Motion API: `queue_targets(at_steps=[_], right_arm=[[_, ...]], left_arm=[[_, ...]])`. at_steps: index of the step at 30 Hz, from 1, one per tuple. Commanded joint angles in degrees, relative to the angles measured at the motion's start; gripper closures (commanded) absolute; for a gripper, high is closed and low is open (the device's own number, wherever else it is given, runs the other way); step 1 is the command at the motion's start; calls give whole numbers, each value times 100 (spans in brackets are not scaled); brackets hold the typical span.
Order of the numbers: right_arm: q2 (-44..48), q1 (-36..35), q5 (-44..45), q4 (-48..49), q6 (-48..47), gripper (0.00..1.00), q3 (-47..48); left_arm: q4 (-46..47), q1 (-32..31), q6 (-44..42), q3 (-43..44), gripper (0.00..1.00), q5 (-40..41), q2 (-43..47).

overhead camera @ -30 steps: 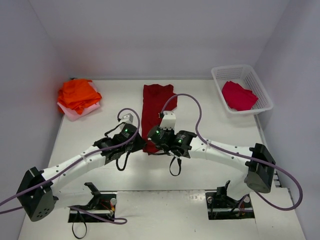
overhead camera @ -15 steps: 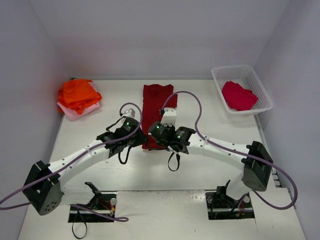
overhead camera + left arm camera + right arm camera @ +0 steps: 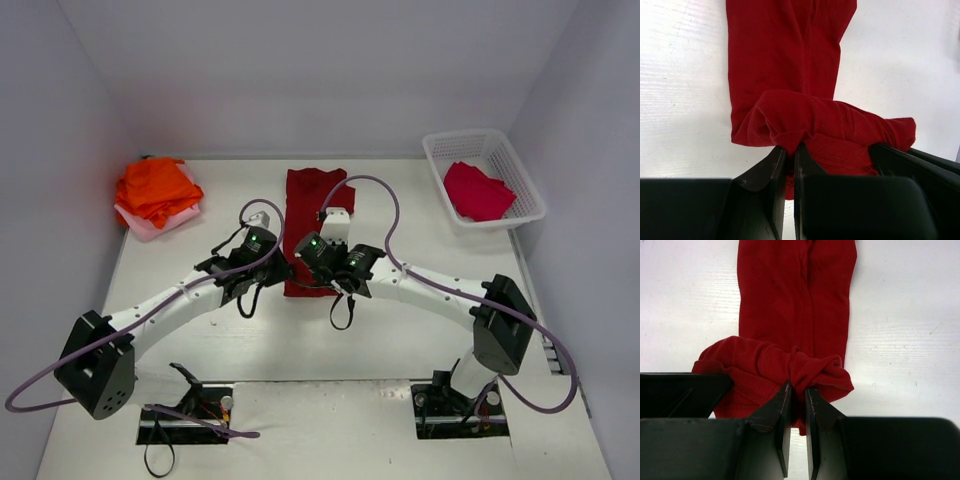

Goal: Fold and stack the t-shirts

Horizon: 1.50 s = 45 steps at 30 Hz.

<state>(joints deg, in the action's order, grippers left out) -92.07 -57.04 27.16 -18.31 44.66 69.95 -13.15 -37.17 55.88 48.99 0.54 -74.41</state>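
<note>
A large dark red t-shirt (image 3: 312, 200), folded into a long narrow strip, lies in the middle of the table. Its near end is bunched and raised off the surface. My left gripper (image 3: 283, 274) is shut on the left corner of that end. In the left wrist view the cloth (image 3: 785, 55) is pinched between the fingers of the gripper (image 3: 790, 150). My right gripper (image 3: 322, 272) is shut on the right corner. There the fabric (image 3: 795, 300) gathers into a knot above the gripper (image 3: 798, 390). The two grippers sit side by side.
Bright orange t-shirts (image 3: 155, 187) are piled on a pale pink one (image 3: 150, 226) at the far left. A white lattice basket (image 3: 530, 190) at the far right holds a crimson t-shirt (image 3: 478, 190). Purple cables loop above both wrists.
Both arms have reached farther from their bases, carrying the shirt's near end up over the strip. The flat part in view has grown shorter.
</note>
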Motion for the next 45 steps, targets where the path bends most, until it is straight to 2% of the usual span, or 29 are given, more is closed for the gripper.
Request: queue_targets(at_steps=[1, 15, 45], right_arm=[[5, 149, 281, 73, -204, 100, 335], [-267, 421, 123, 266, -432, 100, 484], [-830, 966, -264, 732, -854, 100, 616]], left_arm=[[172, 192, -235, 313, 100, 61, -21], [321, 596, -428, 550, 100, -273, -381], [585, 904, -578, 875, 100, -642, -1102]])
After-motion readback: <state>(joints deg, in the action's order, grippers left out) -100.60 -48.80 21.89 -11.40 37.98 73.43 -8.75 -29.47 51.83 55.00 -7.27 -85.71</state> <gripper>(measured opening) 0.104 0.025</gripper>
